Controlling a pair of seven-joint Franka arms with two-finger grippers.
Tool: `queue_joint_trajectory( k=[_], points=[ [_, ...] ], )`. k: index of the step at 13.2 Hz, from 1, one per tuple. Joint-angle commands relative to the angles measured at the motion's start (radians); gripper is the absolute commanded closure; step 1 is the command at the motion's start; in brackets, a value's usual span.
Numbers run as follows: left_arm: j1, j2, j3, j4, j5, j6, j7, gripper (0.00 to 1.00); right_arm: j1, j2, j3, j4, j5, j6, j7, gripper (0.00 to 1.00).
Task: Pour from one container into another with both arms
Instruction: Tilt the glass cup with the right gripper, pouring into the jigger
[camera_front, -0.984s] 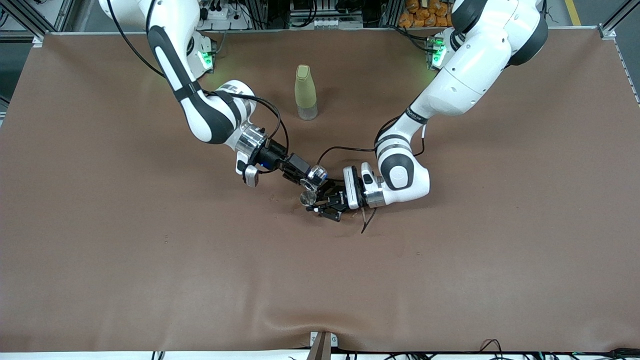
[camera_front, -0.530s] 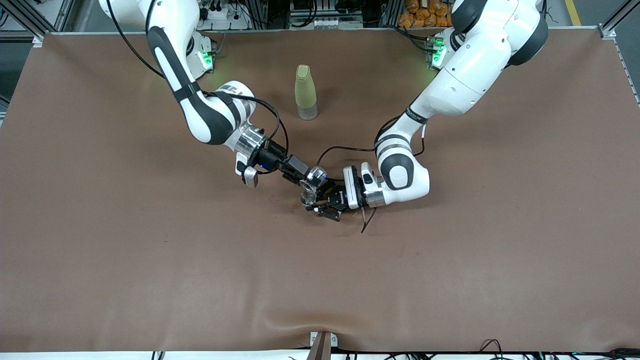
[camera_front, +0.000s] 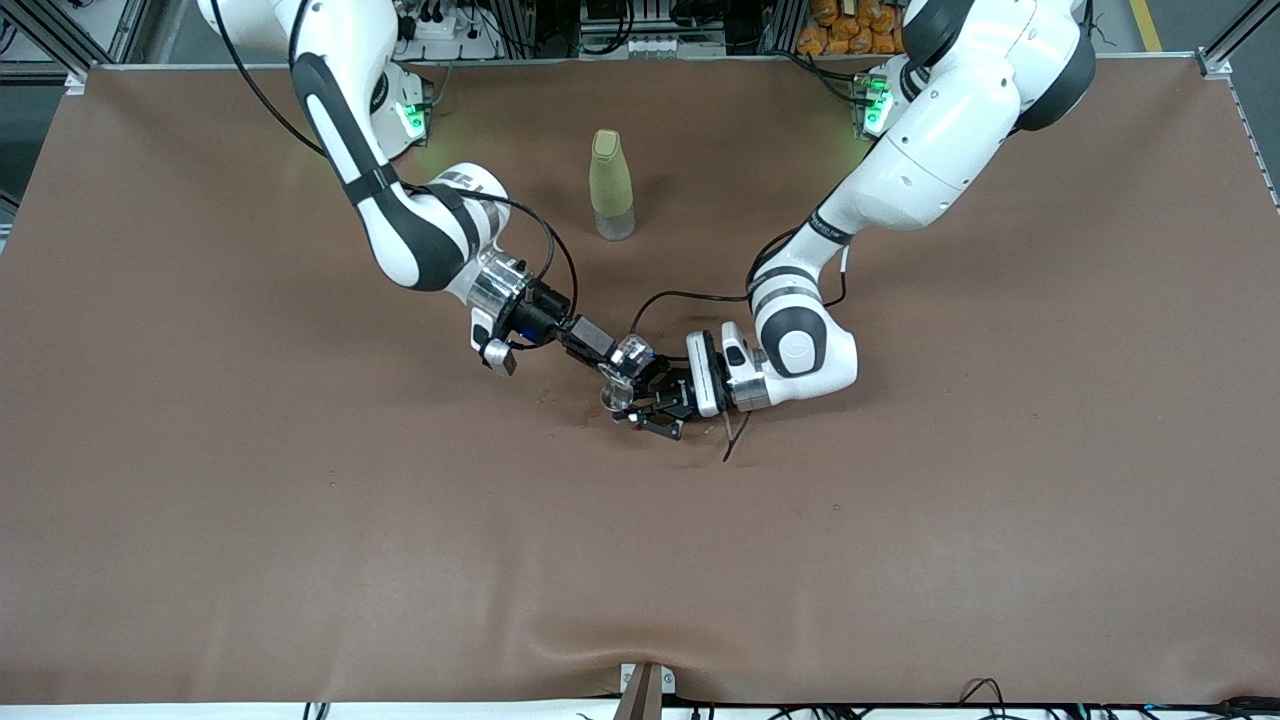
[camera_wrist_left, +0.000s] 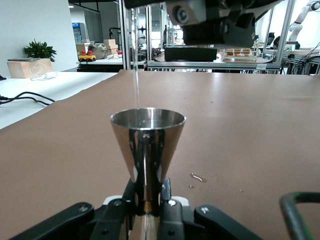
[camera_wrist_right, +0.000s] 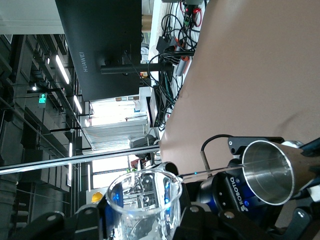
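My right gripper (camera_front: 618, 354) is shut on the small clear glass cup (camera_front: 630, 351) and holds it tipped over the steel jigger (camera_front: 612, 398). In the left wrist view a thin stream of liquid (camera_wrist_left: 136, 75) falls into the jigger (camera_wrist_left: 148, 142), which stands upright. My left gripper (camera_wrist_left: 148, 194) is shut on the jigger's narrow waist, low over the middle of the table. The right wrist view shows the glass (camera_wrist_right: 145, 197) between my right gripper's (camera_wrist_right: 145, 217) fingers, with the jigger's open mouth (camera_wrist_right: 267, 172) just beside it.
A tall yellow-green bottle (camera_front: 611, 186) stands upright farther from the front camera than both grippers. A few spilled drops (camera_wrist_left: 198, 177) lie on the brown table cover (camera_front: 300, 520) beside the jigger. A loose black strap (camera_front: 735, 440) hangs under the left wrist.
The right wrist has turned a little further, tipping the glass more over the jigger. The left gripper with the jigger has shifted only slightly.
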Motion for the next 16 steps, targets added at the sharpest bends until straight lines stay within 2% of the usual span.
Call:
queue_joint_trajectory(
  k=[1,16],
  points=[
    [0.001,-0.006,-0.005,-0.006,-0.038,0.003,0.038,1.0,-0.008,0.011,0.007,0.02,0.043,0.004,0.03,0.8],
    [0.004,-0.006,-0.005,-0.007,-0.038,0.001,0.033,1.0,-0.015,0.011,0.007,0.02,0.043,-0.006,0.156,0.81]
  ],
)
